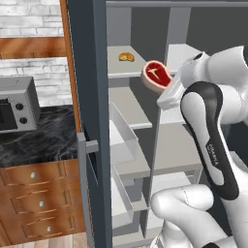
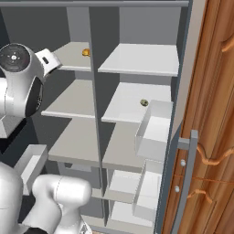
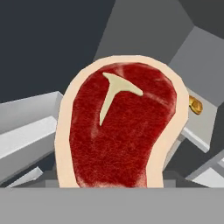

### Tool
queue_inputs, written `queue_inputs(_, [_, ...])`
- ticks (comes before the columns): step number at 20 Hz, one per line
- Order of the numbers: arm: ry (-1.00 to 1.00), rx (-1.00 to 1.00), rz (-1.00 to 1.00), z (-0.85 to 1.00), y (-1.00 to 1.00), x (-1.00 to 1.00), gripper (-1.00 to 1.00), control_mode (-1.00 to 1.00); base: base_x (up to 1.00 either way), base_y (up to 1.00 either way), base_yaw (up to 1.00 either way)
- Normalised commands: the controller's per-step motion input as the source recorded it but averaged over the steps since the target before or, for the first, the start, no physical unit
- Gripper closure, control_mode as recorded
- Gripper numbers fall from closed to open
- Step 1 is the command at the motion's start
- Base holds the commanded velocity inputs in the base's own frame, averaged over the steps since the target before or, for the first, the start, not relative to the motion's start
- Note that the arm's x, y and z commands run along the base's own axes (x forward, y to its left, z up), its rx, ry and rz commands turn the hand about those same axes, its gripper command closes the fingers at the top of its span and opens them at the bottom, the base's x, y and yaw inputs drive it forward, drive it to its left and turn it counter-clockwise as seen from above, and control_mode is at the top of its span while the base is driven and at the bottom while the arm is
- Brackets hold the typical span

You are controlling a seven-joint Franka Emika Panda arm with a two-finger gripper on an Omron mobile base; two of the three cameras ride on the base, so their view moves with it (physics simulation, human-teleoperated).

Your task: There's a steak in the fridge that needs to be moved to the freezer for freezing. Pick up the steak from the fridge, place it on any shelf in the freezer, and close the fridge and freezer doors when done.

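Freezer (image 1: 127, 104) and fridge (image 2: 137, 91) both standing open, doors (image 1: 89, 121) swung wide. Arm carrying steak (image 1: 156, 75) in air, just in front of divider, level with top shelf (image 1: 125, 68). Gripper (image 1: 167, 94) clamped on steak's lower edge; fingertips hidden behind meat. Pastry (image 1: 127, 57) lying on that shelf. Step looking like transfer into freezer. Next move calling for leftward reach onto bare shelf, clear of pastry, then letting go.

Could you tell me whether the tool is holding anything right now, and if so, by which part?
It holds the steak, lifted off the shelves in front of the open appliance, gripped at the end opposite its white bone mark; the exact contact is hidden.
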Motion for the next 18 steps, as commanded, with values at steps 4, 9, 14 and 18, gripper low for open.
queue_inputs(4, [-0.02,-0.03,0.02,0.10,0.23,0.35,1.00,-1.00,0.00,0.00,0.00])
queue_inputs(9, [0.00,0.00,0.02,0.01,0.31,0.51,1.00,-1.00,0.00,0.00,0.00])
queue_inputs(14, [0.00,0.00,0.00,0.00,0.27,0.56,1.00,-1.00,0.00,0.00,0.00])
queue_inputs(18, [0.01,0.00,0.00,0.00,0.06,0.64,1.00,-1.00,0.00,0.00,0.00])
